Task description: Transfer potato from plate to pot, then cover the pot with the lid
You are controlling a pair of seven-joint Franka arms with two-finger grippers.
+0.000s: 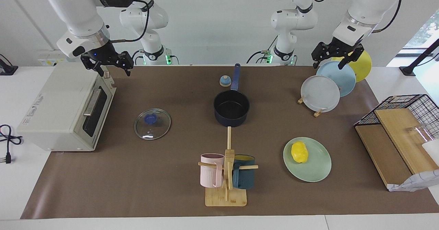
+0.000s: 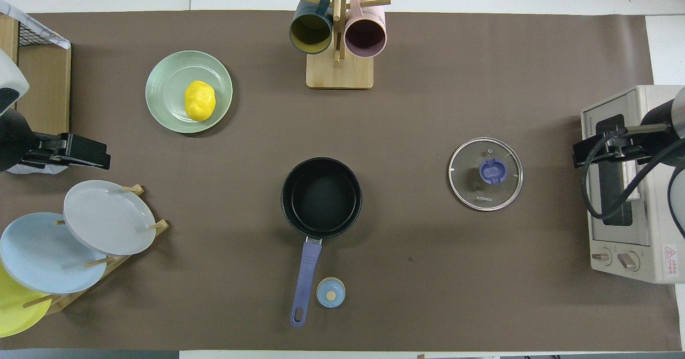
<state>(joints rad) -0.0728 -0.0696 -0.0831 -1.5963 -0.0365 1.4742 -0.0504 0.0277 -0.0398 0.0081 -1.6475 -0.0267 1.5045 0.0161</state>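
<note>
The yellow potato lies on the mint-green plate, toward the left arm's end of the table. The navy pot stands empty at mid-table, nearer to the robots than the plate, with its blue handle pointing toward the robots. The glass lid lies flat on the mat beside the pot, toward the right arm's end. My left gripper hangs open and empty in the air by the plate rack. My right gripper hangs open and empty over the toaster oven.
A toaster oven stands at the right arm's end. A plate rack and a wire basket with wooden boards are at the left arm's end. A mug tree stands farther out than the pot. A small bell sits beside the handle.
</note>
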